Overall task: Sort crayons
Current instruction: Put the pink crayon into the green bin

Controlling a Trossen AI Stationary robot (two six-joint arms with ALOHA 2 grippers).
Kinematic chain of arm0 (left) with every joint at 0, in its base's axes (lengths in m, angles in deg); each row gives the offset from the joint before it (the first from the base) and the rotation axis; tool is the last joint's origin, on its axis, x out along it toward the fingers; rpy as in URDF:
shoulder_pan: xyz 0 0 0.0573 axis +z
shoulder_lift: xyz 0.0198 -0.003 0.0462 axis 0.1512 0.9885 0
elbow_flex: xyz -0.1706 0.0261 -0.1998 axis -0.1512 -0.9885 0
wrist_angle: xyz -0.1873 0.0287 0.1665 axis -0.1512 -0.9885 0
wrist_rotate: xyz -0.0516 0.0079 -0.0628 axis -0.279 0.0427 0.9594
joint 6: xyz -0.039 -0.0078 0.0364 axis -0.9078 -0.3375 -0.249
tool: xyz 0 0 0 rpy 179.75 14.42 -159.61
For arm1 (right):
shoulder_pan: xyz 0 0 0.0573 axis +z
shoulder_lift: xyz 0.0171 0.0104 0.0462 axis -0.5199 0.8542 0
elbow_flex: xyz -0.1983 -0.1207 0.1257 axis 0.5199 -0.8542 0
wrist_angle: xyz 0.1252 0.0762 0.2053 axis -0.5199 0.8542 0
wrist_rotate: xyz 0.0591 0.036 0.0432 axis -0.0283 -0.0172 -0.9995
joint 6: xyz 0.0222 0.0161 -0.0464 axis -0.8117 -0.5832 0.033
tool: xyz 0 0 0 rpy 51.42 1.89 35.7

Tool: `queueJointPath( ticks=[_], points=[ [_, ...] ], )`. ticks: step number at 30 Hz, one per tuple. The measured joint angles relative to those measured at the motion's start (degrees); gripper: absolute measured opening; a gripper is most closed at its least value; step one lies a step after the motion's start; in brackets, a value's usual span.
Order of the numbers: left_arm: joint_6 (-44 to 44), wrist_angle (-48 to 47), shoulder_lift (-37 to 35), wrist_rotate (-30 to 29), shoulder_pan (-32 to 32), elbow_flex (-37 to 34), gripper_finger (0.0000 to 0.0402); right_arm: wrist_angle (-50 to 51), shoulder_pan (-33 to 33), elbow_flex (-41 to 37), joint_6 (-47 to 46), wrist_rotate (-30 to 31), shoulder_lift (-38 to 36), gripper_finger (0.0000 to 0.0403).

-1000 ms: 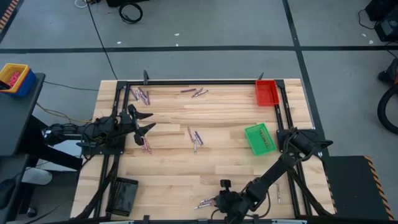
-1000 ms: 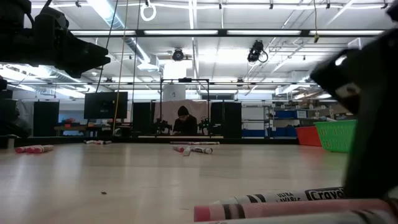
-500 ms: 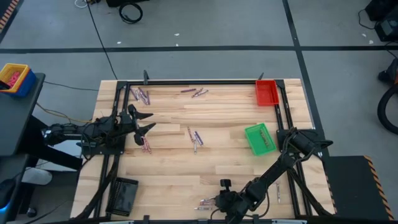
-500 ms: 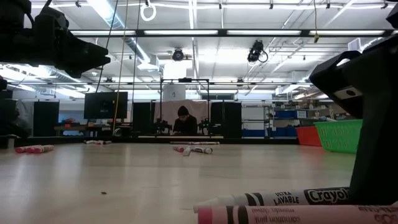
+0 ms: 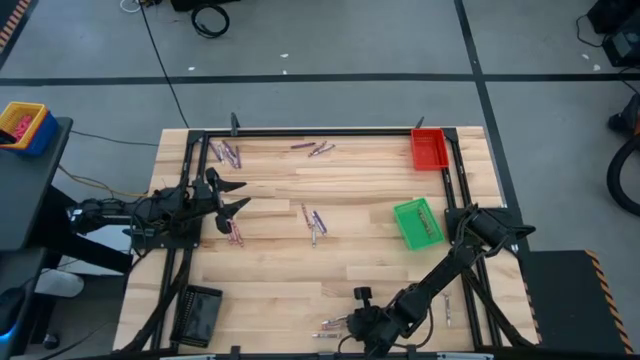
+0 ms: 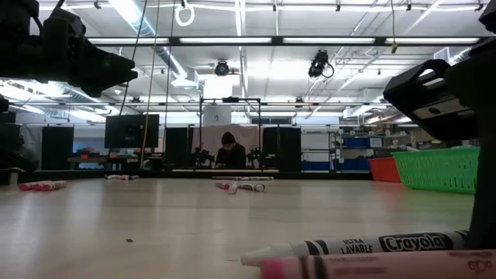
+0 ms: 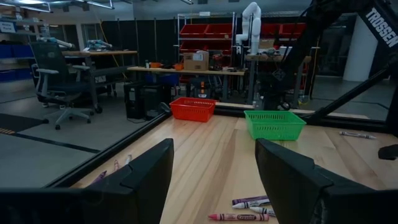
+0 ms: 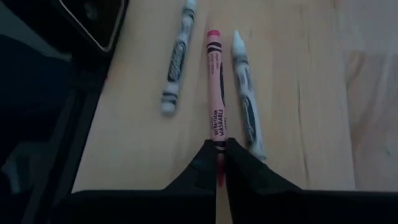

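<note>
Right gripper at the counter's near edge, closed on the tip of a red crayon. The crayon's long axis runs straight out from the gripper, in line with the fingers, its tail end pointing away. Two grey crayons lie roughly parallel to it, one on each side: one just beside it, the other a little further off; both lie flat and untouched. The green tray and red tray stand well apart from this crayon, toward the counter's far right side, so the right arm is the nearer one. Left gripper waits over the counter's left side, fingers spread, holding nothing.
</note>
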Motion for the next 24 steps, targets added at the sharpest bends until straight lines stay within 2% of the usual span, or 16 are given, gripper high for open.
queueJointPath(
  ticks=[4,13,16,24],
  points=[
    [-0.01,0.01,0.00,-0.02,0.02,0.00,0.0240,6.83,0.23,-0.21,-4.96,-4.08,-2.72,0.0028],
    [0.01,0.01,0.00,0.00,0.00,0.00,0.0240,31.04,2.55,-0.30,-20.75,-19.13,-8.62,0.0033],
    [0.01,0.01,0.00,-0.02,0.02,0.00,0.0240,34.31,3.45,-0.32,-23.76,-19.76,-8.23,0.0035],
    [0.01,-0.06,0.02,-0.02,0.02,0.00,0.0240,33.75,3.68,-0.48,-26.37,-19.48,-7.31,0.0065]
  ],
)
